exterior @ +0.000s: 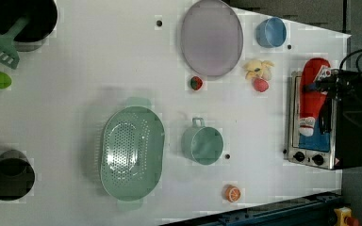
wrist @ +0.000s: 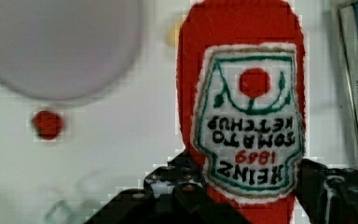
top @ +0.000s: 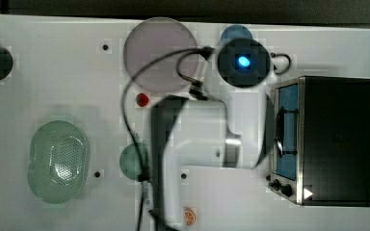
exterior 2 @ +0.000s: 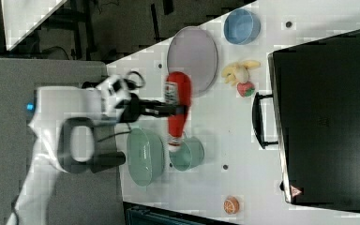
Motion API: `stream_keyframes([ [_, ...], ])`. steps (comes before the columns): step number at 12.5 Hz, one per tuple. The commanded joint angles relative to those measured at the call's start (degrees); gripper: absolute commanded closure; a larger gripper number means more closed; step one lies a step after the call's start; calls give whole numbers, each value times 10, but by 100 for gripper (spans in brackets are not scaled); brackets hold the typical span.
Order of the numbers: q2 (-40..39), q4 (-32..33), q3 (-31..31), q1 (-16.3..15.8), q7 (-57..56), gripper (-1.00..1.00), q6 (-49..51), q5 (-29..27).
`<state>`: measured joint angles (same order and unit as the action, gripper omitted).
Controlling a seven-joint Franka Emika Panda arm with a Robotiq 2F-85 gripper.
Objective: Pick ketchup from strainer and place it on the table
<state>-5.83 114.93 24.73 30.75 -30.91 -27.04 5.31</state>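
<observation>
Gripped between the fingers of the gripper [exterior 2: 180, 110] is the ketchup [exterior 2: 178, 110], a red bottle with a white cap and a white-and-red label, held up in the air clear of the table [exterior 2: 243, 140]. In the right view the bottle lies across the fingers, its white cap pointing toward the green cup [exterior 2: 187, 154] and its broad end toward the lilac plate [exterior 2: 192, 54]. In the wrist view the two dark fingers [wrist: 177, 186] press on either side of the bottle just past its label (the lettering there reads upside down).

In the left view the bottle shows in front of the toaster oven [exterior: 318, 122], with the dark hand clamped across its upper part.

The strainer [exterior: 132, 153], pale green and oval, sits on the table with nothing in it. The cup stands just beside it on the left view's right, apart from it. A strawberry [exterior: 196, 83] lies near the plate's edge. A blue bowl [exterior: 271, 32] stands beyond the plate, and an orange slice [exterior: 232, 193] lies near the table's edge.
</observation>
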Motion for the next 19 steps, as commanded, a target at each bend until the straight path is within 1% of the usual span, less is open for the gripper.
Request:
stream_keyframes([
  [1,1,77,-4,-14,-26,-13,-82,-5],
  [3,-9,129,-4,-15,-25,-13,-151,-5],
  [5,-32,159,-4,-16,-19,-13,-211,-5],
  [8,-86,170,-4,-16,-15,-13,-260,-5],
  [12,-146,169,-9,-15,-15,-13,-279,-4],
  [13,-154,170,-13,-15,-14,-19,-279,-4],
  [17,-151,166,-15,-15,-14,-98,-275,-4],
  [19,-121,150,-10,-16,-13,-100,-268,-5],
])
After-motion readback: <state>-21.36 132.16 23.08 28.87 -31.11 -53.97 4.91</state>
